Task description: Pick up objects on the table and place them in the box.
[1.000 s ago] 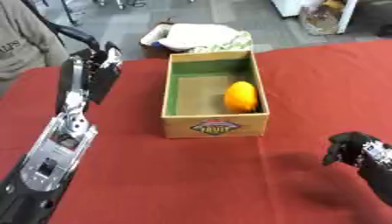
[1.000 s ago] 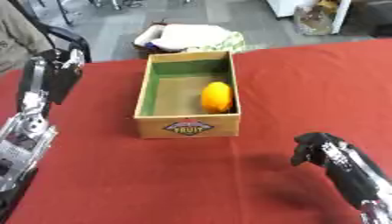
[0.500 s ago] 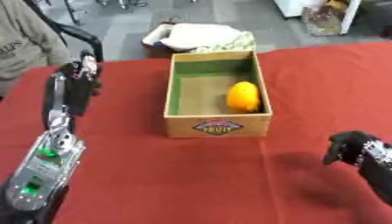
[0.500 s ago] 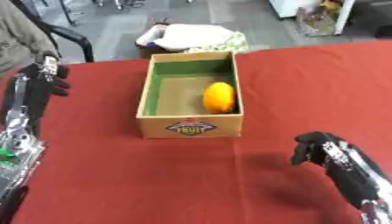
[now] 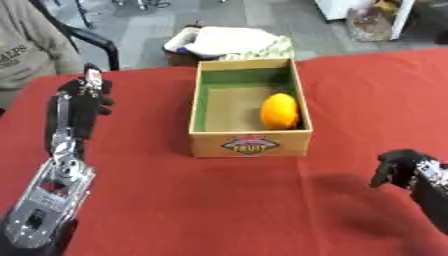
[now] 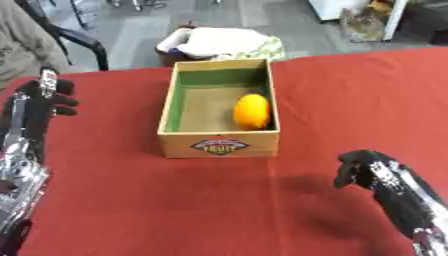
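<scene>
Left eye view: right robot hand (image 5: 401,167) open, empty; left robot hand (image 5: 86,96) unclear.

red tablecloth (image 5: 219,200), black chair (image 5: 92,37), white bundle (image 5: 229,41)

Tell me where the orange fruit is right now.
The orange fruit lies inside the box, against its right wall toward the near end, at the middle of the red table. Neither hand touches it.

Two head-mounted eyes, side by side, look steeply down across a red table (image 5: 227,200) toward the floor beyond. Both share the cardboard box (image 5: 251,144) near centre; the right eye view shows it shifted leftward. Moderately close range.
</scene>
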{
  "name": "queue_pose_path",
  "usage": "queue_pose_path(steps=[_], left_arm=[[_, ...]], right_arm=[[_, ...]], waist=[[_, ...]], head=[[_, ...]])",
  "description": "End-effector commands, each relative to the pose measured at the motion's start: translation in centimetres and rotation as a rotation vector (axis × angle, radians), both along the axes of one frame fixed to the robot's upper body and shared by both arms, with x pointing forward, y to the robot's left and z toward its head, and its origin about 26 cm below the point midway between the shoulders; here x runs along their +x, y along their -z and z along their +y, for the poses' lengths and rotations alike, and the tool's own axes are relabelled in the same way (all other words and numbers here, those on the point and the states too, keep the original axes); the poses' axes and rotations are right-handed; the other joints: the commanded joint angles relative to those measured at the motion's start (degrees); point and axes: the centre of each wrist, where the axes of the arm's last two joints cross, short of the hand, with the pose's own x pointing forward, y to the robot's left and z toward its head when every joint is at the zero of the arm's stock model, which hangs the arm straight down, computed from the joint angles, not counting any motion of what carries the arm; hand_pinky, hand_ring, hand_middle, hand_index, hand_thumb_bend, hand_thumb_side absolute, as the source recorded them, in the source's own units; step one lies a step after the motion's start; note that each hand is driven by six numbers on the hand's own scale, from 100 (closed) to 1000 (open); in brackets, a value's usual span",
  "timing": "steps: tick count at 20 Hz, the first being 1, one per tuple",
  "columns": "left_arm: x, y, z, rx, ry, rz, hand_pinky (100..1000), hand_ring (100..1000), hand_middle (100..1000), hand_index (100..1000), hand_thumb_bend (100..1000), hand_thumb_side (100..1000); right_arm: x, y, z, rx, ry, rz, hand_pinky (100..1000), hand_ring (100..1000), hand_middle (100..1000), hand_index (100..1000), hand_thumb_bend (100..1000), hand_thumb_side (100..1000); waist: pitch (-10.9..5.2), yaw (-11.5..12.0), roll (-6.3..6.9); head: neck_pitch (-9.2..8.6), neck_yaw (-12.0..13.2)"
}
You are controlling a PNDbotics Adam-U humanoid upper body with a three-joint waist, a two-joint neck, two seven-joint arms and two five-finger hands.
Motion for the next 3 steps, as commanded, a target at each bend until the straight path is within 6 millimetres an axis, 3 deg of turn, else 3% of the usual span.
queue_pose_path(steps=[1,3], left_arm=[[-0.20,-0.89,0.20,0.005,0.004,-0.036,535,526,505,562,100,838],[-0.24,-0.77,0.18,0.004,0.006,-0.031,535,527,506,562,100,843]], right_arm=[[-0.02,-0.99,-0.19,-0.005,0.002,-0.031,570,545,520,686,100,729],[-0.04,-0.96,-0.18,-0.006,0.001,-0.030,570,545,520,686,100,729]], waist=[[-0.81,0.09,-0.30],[-0.78,0.16,-0.29]], head=[[0.27,0.25],[0.30,0.27]])
